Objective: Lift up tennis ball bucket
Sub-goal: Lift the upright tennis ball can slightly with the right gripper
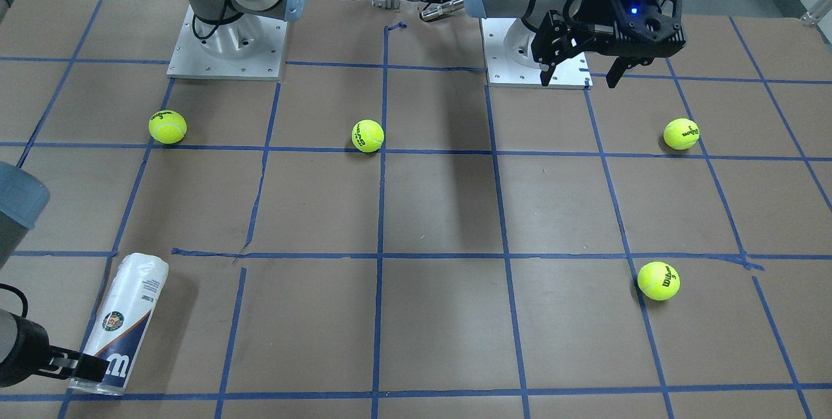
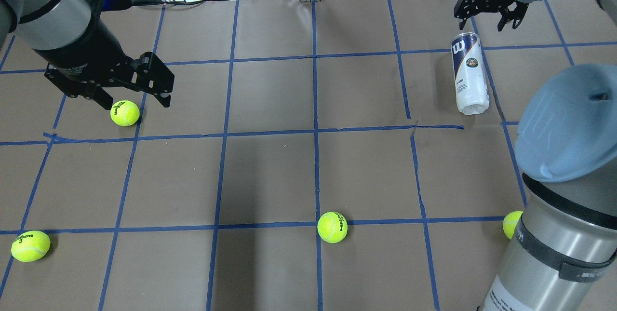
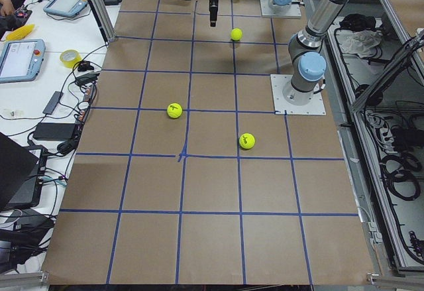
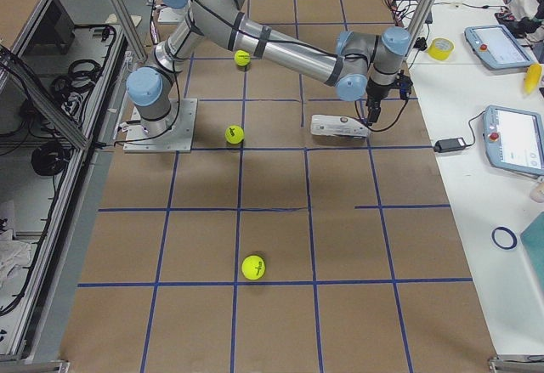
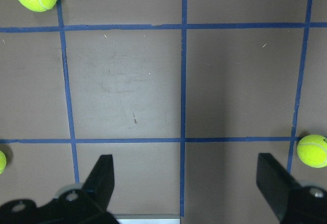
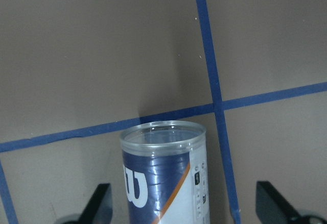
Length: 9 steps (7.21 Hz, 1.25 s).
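Shows the tennis ball bucket (image 2: 470, 77) lying flat on the table (image 2: 289, 171), unlifted. Puts the right gripper (image 2: 482, 24), jaws spread, at its logo end, gripping nothing. Leaves grasp and raise to do, seemingly

The overhead and front-facing cameras are looking steeply down from opposite sides of the tennis ball bucket (image 2: 470, 74); the right wrist camera is viewing it close up.

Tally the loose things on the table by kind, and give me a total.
tennis balls: 5
tennis ball bucket, lying on its side: 1
Total: 6
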Tool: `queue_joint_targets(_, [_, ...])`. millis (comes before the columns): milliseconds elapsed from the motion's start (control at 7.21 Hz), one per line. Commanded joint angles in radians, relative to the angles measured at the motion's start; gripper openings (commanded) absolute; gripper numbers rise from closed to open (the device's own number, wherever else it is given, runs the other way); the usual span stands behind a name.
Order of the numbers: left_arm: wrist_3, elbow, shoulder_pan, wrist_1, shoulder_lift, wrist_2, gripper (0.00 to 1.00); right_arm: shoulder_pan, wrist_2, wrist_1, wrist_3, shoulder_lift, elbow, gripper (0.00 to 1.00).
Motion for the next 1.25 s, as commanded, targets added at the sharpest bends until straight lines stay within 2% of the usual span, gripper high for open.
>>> queue_joint_targets(0, [0.0, 0.0, 0.0, 0.0, 0.0, 0.003, 1.0, -0.01, 0.002, -0.015, -0.004, 0.065, 0.011, 1.0])
queue_joint_targets(554, [0.015, 0.0, 0.0, 0.0, 0.0, 0.001, 1.0, -0.01, 0.019, -0.076, 0.022, 0.093, -0.001, 1.0])
queue_joint_targets(832, [0.015, 0.0, 0.0, 0.002, 0.0, 0.003, 1.0, -0.01, 0.019, -0.128, 0.127, 0.1, 0.0, 1.0])
queue_joint_targets(1109, [0.017, 0.0, 0.003, 0.002, 0.0, 0.003, 1.0, -0.01, 0.018, -0.122, 0.13, 0.105, 0.008, 1.0])
